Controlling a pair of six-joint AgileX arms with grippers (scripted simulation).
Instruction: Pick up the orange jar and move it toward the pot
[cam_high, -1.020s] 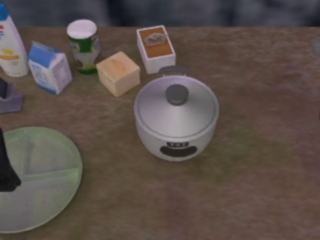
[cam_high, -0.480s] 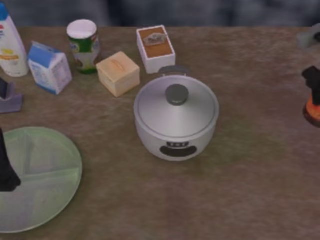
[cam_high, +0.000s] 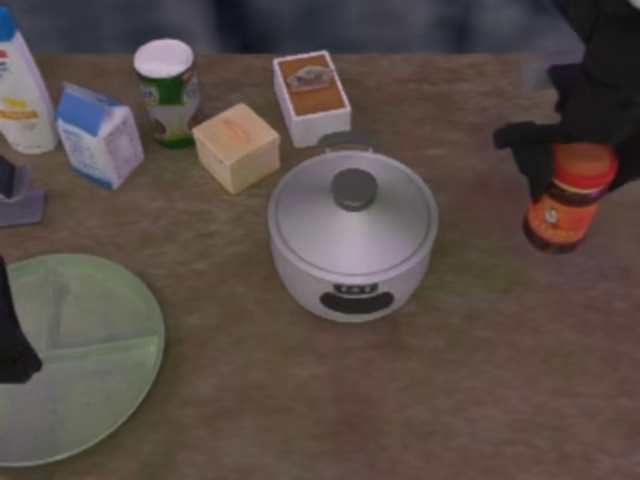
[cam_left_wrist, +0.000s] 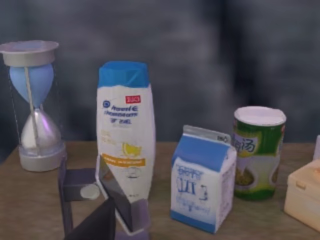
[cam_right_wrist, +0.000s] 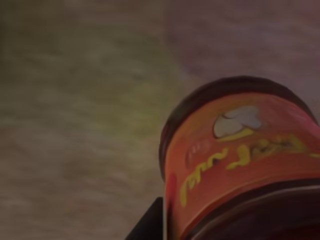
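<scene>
Since half a second earlier, the right end effector (cam_high: 560, 160) had carried the orange jar (cam_high: 562, 198) in from the counter's right edge toward the middle. Far left, the left end effector (cam_high: 14, 340) sat parked over the green plate (cam_high: 100, 360); I could not tell its opening. At centre stood the pot (cam_high: 352, 238), well apart from the jar. On the right, the fingers were closed on the jar just below its lid, jar hanging tilted. It might slip loose or swing into the pot.
</scene>
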